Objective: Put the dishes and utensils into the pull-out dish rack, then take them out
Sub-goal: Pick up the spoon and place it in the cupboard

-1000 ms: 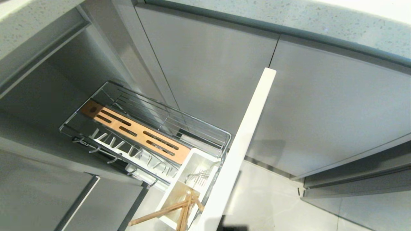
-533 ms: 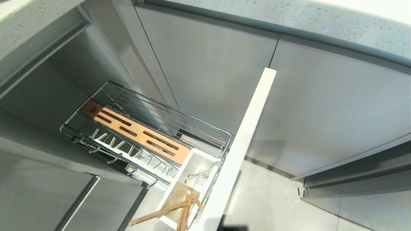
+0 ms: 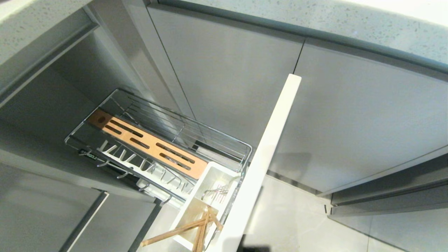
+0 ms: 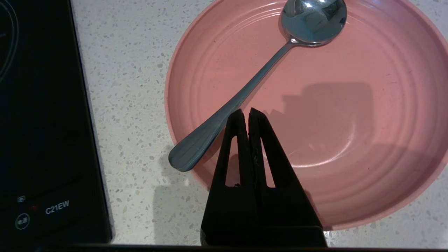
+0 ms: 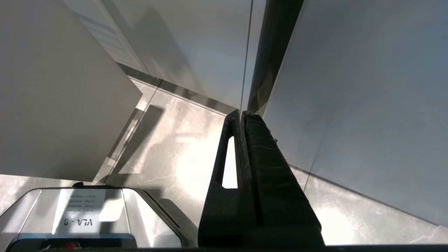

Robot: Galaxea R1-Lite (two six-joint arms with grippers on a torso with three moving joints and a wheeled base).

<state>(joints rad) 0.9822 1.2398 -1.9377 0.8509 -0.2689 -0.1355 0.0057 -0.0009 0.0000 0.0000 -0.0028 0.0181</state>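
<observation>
**Left gripper over the plate**

Left gripper (image 4: 245, 115), fingers pressed together and empty, hangs above the pink plate (image 4: 350, 140) on the counter (image 4: 133, 70); spoon (image 4: 252, 80) lies across it. Rack (image 3: 157, 147) pulled out, chopsticks (image 3: 189, 227) in its tub (image 3: 206, 182). Right gripper (image 5: 242, 115) closed, empty, parked near the floor

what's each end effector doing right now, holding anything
Left end effector: closed, empty, above the pink plate beside the spoon.
Right end effector: closed, empty, parked.

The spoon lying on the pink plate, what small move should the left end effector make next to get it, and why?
Probably open first. The left end effector is shut and empty above the spoon handle, which lies across the pink plate on the counter. Shut fingers cannot straddle the handle, so spreading them should come before lowering.
</observation>
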